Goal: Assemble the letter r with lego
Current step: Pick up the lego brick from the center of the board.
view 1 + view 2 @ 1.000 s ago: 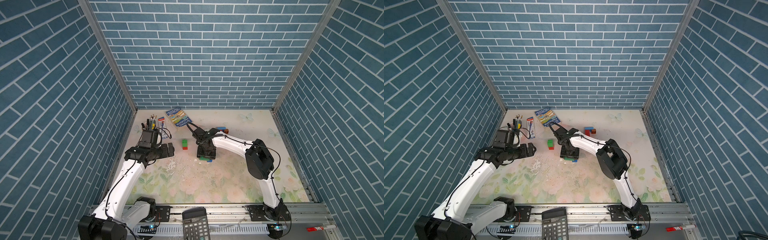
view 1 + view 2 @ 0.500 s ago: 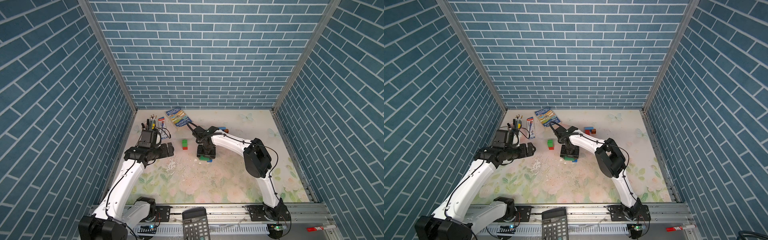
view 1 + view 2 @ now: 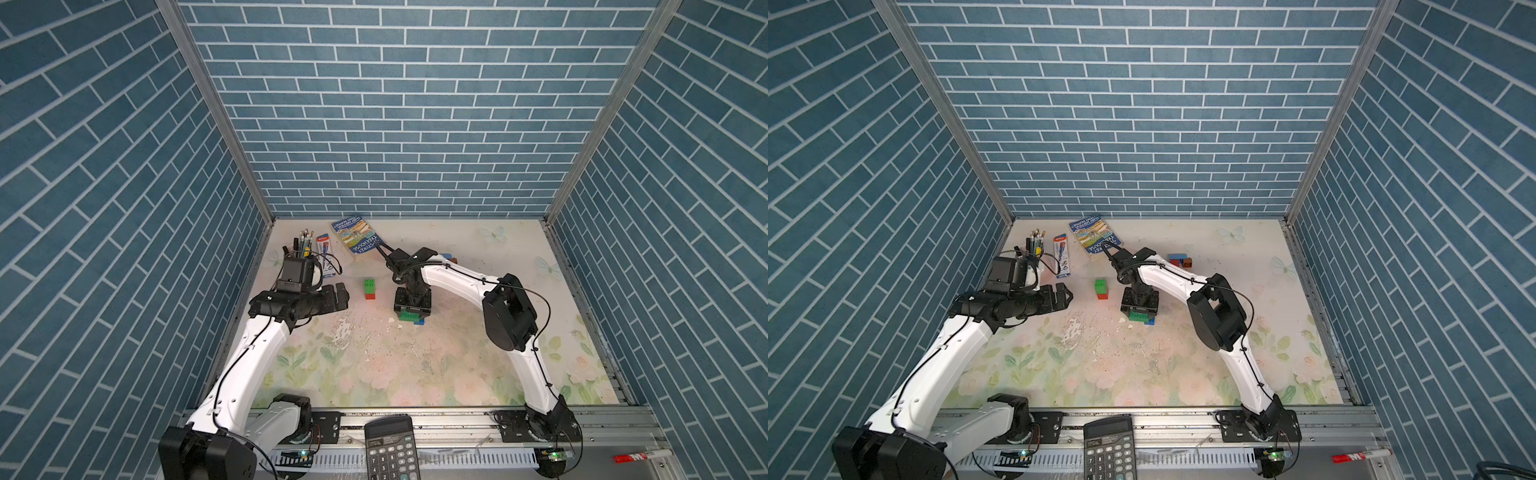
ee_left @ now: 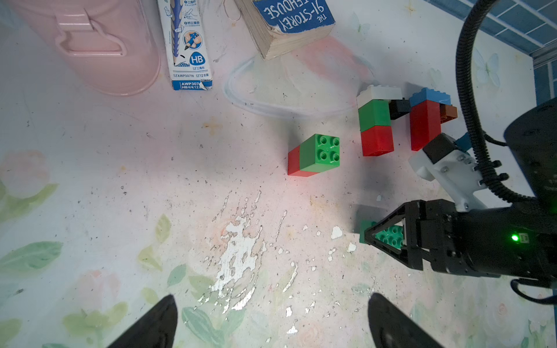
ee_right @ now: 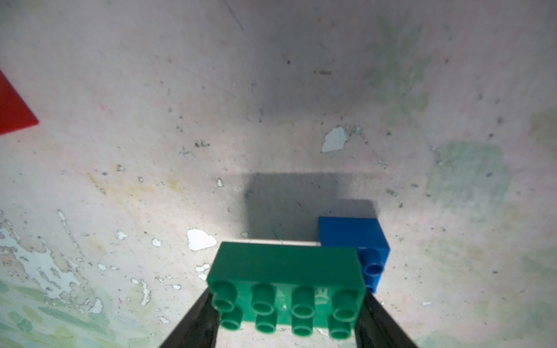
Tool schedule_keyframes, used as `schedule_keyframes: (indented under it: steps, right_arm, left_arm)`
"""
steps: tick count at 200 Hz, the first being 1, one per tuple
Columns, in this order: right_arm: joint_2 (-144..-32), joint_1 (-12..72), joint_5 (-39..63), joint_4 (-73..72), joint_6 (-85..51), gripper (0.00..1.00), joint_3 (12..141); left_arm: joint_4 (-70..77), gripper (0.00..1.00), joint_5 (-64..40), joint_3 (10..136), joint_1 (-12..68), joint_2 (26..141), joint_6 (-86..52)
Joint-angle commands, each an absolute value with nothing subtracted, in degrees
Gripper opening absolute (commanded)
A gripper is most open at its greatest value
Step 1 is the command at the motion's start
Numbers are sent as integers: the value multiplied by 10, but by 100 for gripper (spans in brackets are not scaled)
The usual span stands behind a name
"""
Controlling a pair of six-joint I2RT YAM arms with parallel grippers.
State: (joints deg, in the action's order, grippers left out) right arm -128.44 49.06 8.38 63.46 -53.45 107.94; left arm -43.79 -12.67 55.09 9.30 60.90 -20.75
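My right gripper (image 5: 286, 304) is shut on a green oblong lego brick (image 5: 284, 265), one finger at each short end, studs toward the wrist camera. It hangs low over the mat, and one end overlaps a small blue brick (image 5: 351, 233). Both top views show this gripper (image 3: 412, 309) (image 3: 1139, 308) pointing down mid-table. A green-on-red stack (image 3: 370, 289) (image 4: 319, 152) stands to its left. Behind lie a white-green-red stack (image 4: 375, 120) and a blue-topped red one (image 4: 425, 120) with black and brown bricks. My left gripper (image 3: 338, 297) (image 4: 272, 298) hovers open and empty, left of the stack.
A pink pencil pot (image 4: 90, 45), a pencil box (image 4: 188, 45) and a book (image 3: 357, 237) sit at the back left. A calculator (image 3: 390, 449) and a red marker (image 3: 636, 457) rest on the front rail. Blue brick walls enclose three sides.
The right arm's elbow has drifted slightly to the left while its gripper stays on the green brick. The left arm has not moved.
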Motion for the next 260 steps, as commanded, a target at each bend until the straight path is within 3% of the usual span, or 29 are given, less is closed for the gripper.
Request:
schedule_keyframes:
  steps: [1,97,136,191,221,260]
  right_arm:
    - [-1334,487,70,680,-520,22,1056]
    - [-1312,487,36,706,-508,16,1070]
    - [-1292,486,3,807,-468,16,1207]
    - [-1378,474,6,920,-408,16,1447]
    - [-1366,459,11,921,-396,16,1440]
    - [-1293,430,1,887,-385,16,1351]
  left_arm:
    - [-435,100,-130,566,87,610,-206]
    - [-435,100,-126,562,81,626,-204]
    - [-400,99,-133,562,79,678,-211]
    - [-335,92,-153,559,79,755,-233]
    - [-332,91,-157,575,85,779,-248]
    - [-345,90,-88,619,142,807,-252]
